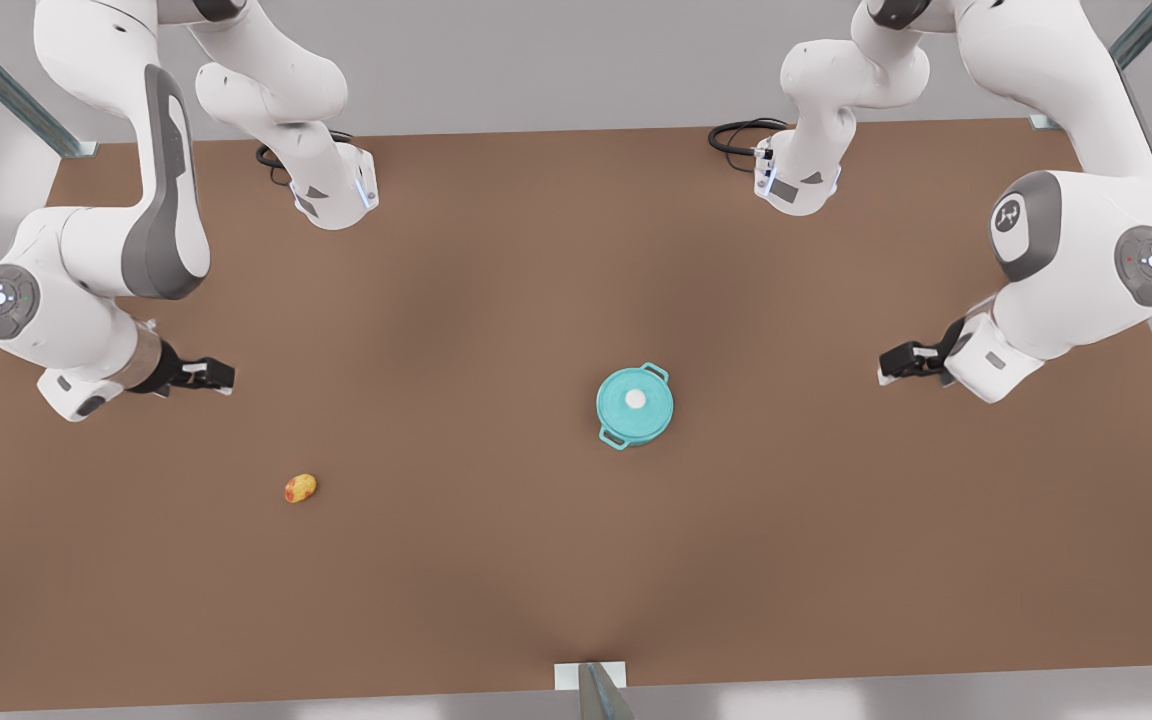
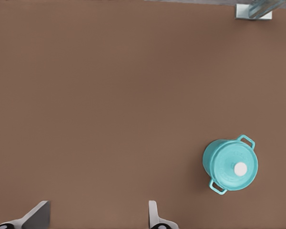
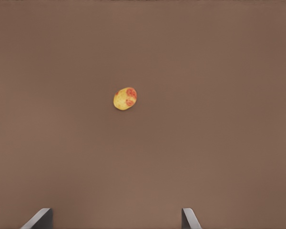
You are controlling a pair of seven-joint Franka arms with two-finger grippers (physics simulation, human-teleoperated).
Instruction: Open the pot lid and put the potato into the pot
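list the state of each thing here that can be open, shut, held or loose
pot lid: closed, on the pot
pot: upright, covered
potato: loose, outside the pot
left end effector: open, empty, front view's right
right end effector: open, empty, front view's left

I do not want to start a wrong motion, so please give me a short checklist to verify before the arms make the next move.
1. Pot lid seated on the pot: ok; it must come off first.
2. Pot upright on the table: ok.
3. Left gripper open, at the front view's right: ok.
4. White knob lined up between the left fingers: not ok; the gripper is well apart from the pot.
5. Right gripper open, at the front view's left: ok.
6. Potato lying free, nothing touching it: ok.
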